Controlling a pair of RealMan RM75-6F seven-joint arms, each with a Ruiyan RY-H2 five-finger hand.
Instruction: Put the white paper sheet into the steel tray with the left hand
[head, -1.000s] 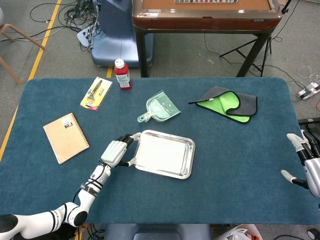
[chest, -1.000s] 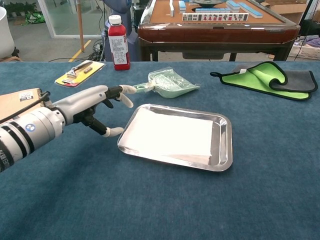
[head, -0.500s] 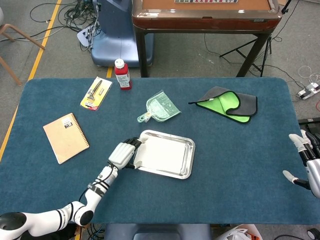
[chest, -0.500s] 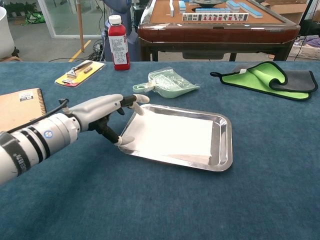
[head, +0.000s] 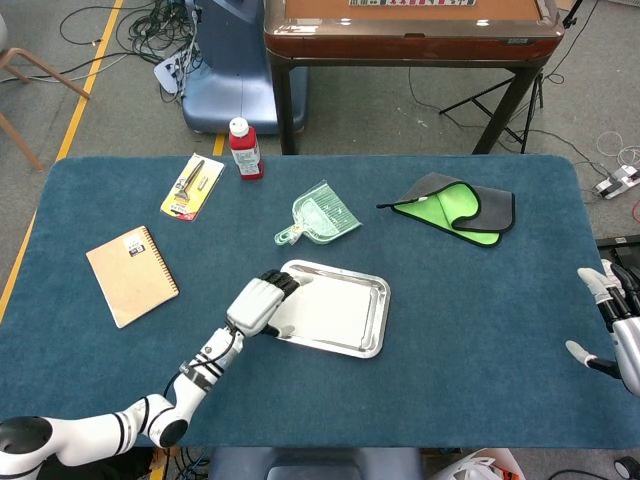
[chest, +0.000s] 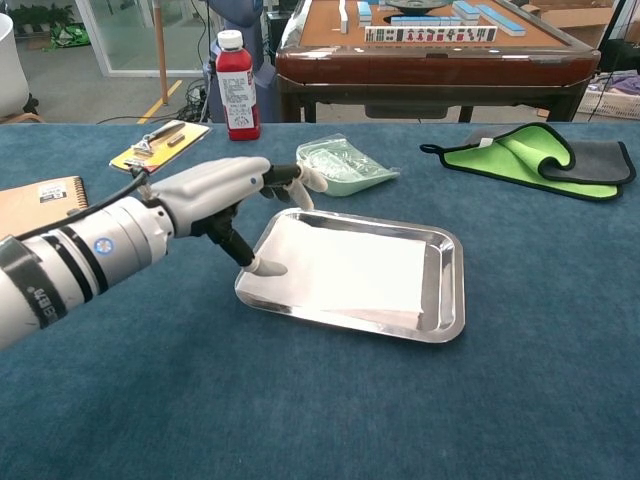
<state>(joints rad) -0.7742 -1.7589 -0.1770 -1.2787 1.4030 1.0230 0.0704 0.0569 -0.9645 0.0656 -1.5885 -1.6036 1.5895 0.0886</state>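
- We saw the white paper sheet (chest: 345, 268) lying flat inside the steel tray (chest: 446, 290), near the table's middle.
- Our left hand (chest: 232, 189) held nothing, fingers spread, thumb tip on the sheet's left edge.
- Our right hand (head: 618, 330) hung at the right edge, fingers apart and empty.

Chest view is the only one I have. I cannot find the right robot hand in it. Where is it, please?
Observer: The head view shows the right robot hand at the right edge of the table, far from the steel tray. Its fingers are apart and it holds nothing.
Operator: Thank you. The arm hides part of the notebook for me. How does it lie?
Observer: From above, the brown notebook lies closed and flat near the table's left edge, and nothing touches it.
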